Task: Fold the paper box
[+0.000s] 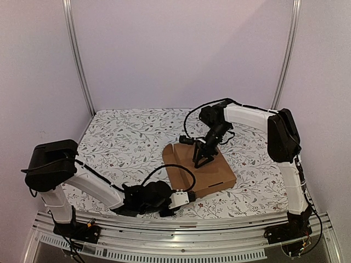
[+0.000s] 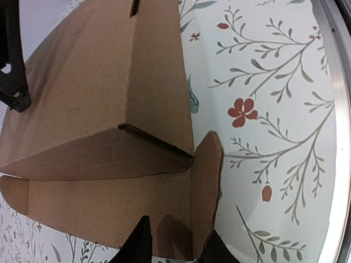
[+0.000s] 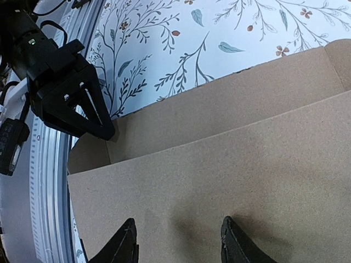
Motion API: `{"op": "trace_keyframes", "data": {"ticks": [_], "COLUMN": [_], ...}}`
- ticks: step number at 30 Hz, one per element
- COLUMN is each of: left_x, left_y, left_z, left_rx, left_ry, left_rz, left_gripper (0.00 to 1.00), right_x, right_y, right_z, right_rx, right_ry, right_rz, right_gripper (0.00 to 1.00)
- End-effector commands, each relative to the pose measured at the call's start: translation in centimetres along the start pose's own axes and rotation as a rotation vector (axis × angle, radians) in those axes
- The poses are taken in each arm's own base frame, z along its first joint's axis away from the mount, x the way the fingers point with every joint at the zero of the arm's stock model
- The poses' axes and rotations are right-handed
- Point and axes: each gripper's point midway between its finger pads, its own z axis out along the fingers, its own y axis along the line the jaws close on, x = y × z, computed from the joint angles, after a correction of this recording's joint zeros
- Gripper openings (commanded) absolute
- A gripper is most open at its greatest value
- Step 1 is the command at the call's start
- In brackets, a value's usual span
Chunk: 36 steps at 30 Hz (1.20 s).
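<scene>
The paper box (image 1: 204, 171), plain brown cardboard, lies mid-table with its top panel folded down flat. My right gripper (image 1: 202, 160) stands over that panel. In the right wrist view it is open (image 3: 178, 241), both tips resting on the cardboard (image 3: 219, 164) with nothing between them. My left gripper (image 1: 178, 198) is at the box's near left corner. In the left wrist view its jaws (image 2: 176, 249) close around an upright corner flap (image 2: 205, 186) and a small tab beside it. The right wrist view also shows the left gripper (image 3: 82, 109) at that corner.
A floral cloth (image 1: 126, 137) covers the table. A metal rail (image 1: 181, 227) runs along the near edge, close to the left gripper, and shows in the left wrist view as the rail (image 2: 341, 109). A black cable (image 1: 184, 174) loops over the box's left part. White walls enclose the table.
</scene>
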Motion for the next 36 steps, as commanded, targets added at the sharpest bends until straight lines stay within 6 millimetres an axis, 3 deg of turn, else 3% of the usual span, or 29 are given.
{"op": "trace_keyframes", "data": {"ticks": [1,10,23,36], "left_x": [1.2,-0.4,-0.6,-2.3], "left_y": [-0.6,-0.9,0.0,0.6], "left_z": [1.1,-0.1,-1.0,-2.9], "left_rx": [-0.011,0.043,0.090,0.108], "left_ry": [0.048,-0.013,-0.064,-0.158], "left_rz": [0.042,-0.085,-0.339,-0.402], "left_gripper": [0.23,0.00,0.01,0.03], "right_x": [4.1,4.0,4.2,4.1], "right_y": [0.5,0.5,0.3,0.2], "right_z": [3.2,3.4,3.6,3.7], "right_rx": [-0.074,-0.082,-0.080,-0.081], "right_ry": [0.150,0.146,0.149,0.143], "right_rz": [0.123,0.129,0.138,0.149], "right_gripper": [0.51,0.50,0.50,0.49]}}
